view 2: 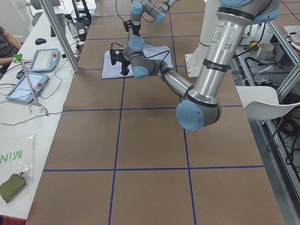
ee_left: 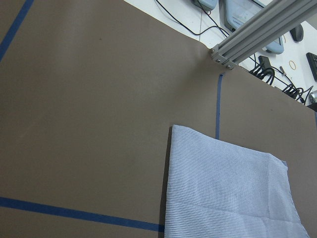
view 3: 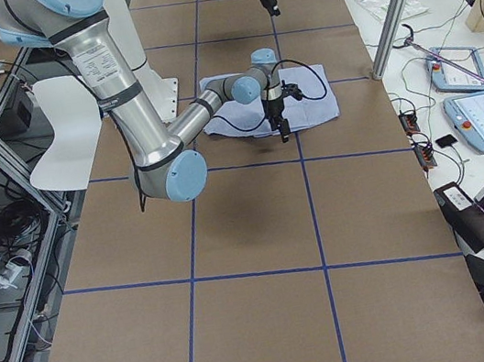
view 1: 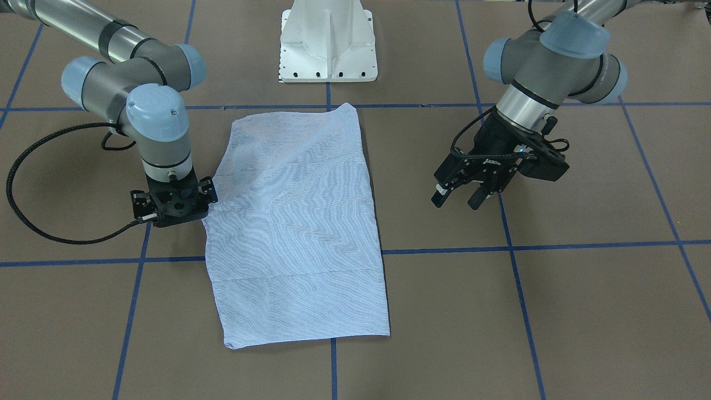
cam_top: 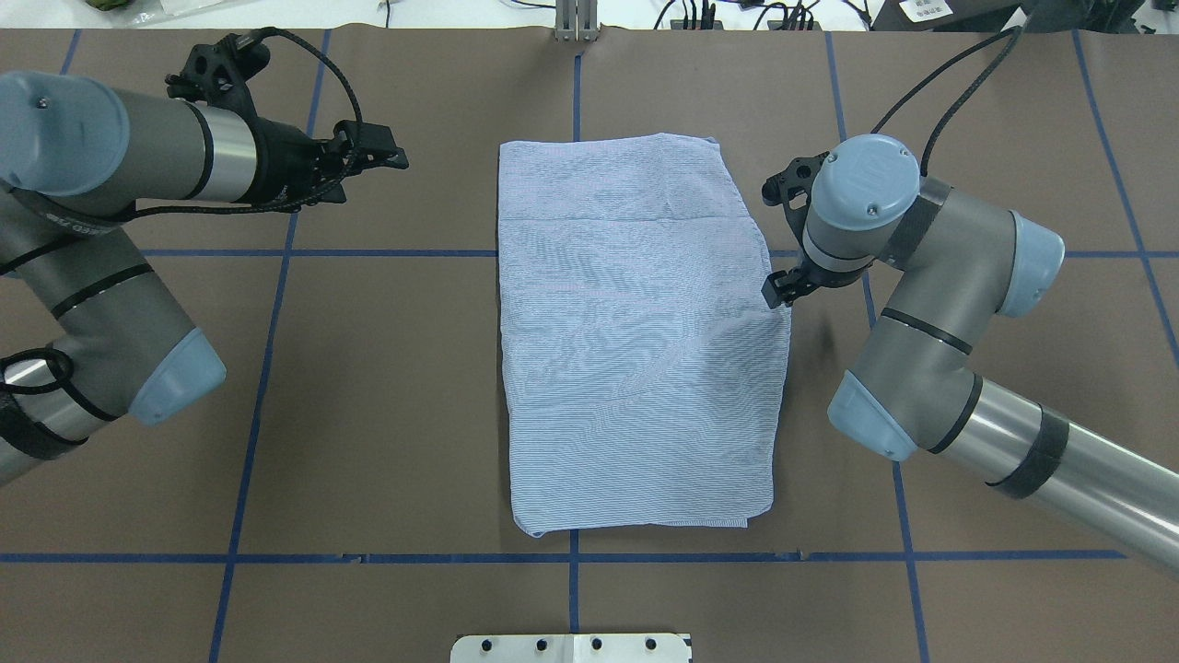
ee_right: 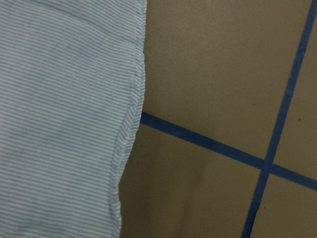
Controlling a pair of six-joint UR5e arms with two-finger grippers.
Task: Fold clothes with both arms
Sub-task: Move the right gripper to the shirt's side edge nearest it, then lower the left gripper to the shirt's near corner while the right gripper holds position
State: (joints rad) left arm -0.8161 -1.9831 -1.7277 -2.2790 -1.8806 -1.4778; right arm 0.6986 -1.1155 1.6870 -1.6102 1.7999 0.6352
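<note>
Striped blue-white shirt (cam_top: 636,341) folded rectangular, flat; left pincer (view 1: 455,201) spread; right pincer (cam_top: 781,287) spread.

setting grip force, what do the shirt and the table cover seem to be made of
The shirt: thin woven cloth, likely cotton, matte; fine blue-white stripes and soft creases show. The table cover: brown paper or card, unclear which, matte and flat, crossed by blue tape lines.

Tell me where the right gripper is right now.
In the overhead view, the right gripper points down at the right edge of the folded shirt, just nearer the robot than a crosswise blue tape line.
</note>
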